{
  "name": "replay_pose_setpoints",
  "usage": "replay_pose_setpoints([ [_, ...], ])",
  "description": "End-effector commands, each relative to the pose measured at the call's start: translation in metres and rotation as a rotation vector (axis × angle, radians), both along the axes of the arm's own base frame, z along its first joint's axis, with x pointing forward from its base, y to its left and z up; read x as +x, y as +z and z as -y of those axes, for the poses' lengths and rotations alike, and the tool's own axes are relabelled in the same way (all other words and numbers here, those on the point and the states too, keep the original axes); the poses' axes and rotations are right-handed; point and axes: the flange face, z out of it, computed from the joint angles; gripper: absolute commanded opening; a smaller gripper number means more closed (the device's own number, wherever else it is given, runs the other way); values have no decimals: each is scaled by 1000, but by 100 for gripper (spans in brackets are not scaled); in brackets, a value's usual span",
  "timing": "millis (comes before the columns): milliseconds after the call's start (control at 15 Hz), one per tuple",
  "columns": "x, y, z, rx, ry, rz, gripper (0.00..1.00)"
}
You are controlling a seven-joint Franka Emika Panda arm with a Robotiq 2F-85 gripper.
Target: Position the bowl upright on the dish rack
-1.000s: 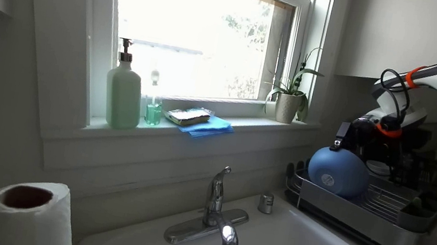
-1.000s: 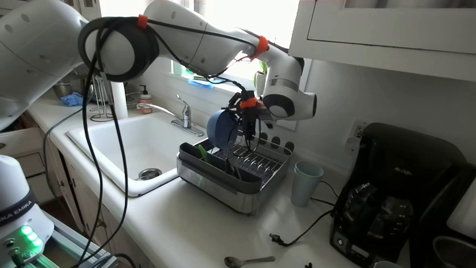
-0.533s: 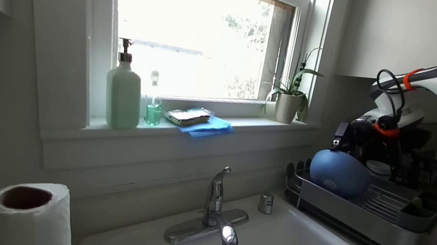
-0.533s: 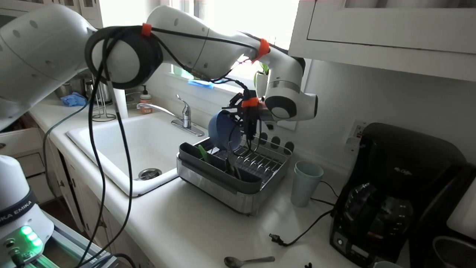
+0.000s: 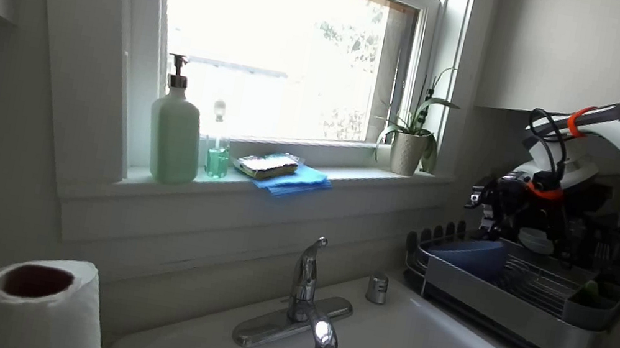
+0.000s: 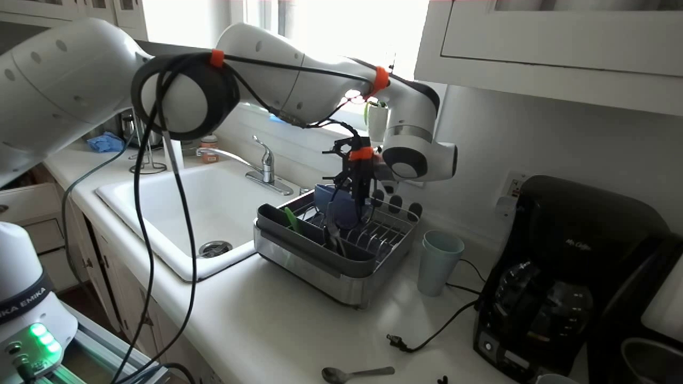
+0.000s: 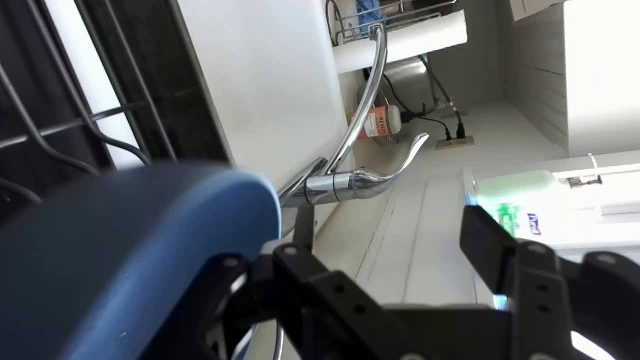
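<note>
The blue bowl (image 5: 469, 255) sits low at the sink-side end of the dish rack (image 5: 515, 304), its rim sloping, so it stands tilted; the rack's wall hides its underside. In an exterior view the bowl (image 6: 332, 198) is partly covered by my gripper (image 6: 326, 165), which stands above it. The wrist view has the bowl (image 7: 240, 215) large at lower left, outside and beside one finger. Between the spread fingers of my gripper (image 7: 390, 235) only wall shows, so it is open and holds nothing.
A grey caddy (image 6: 315, 240) with utensils hangs on the rack's near side. The white sink (image 6: 160, 202) and its faucet (image 6: 267, 165) adjoin the rack. Cups (image 6: 438, 261) and a black coffee maker (image 6: 565, 266) stand on the far side. A cabinet (image 6: 549, 53) hangs overhead.
My gripper has opened and let go of the bowl's rim. The bowl has dropped and tipped lower into the rack. The arm has come down slightly.
</note>
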Motion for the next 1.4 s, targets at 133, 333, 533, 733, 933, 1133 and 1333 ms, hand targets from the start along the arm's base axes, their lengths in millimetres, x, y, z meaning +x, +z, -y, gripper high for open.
replay_pose_setpoints([
  [133,-1,14,9,-105,-9,-91,100],
  [333,0,32,11,-242,-30,-134,100],
  [533,4,55,15,-388,-61,-149,100],
  [733,9,72,20,-544,-92,-166,100],
  [933,4,66,31,-651,-111,-225,100],
  [1133,-3,61,41,-748,-120,-290,100],
  [1333,-11,56,48,-816,-103,-342,100],
])
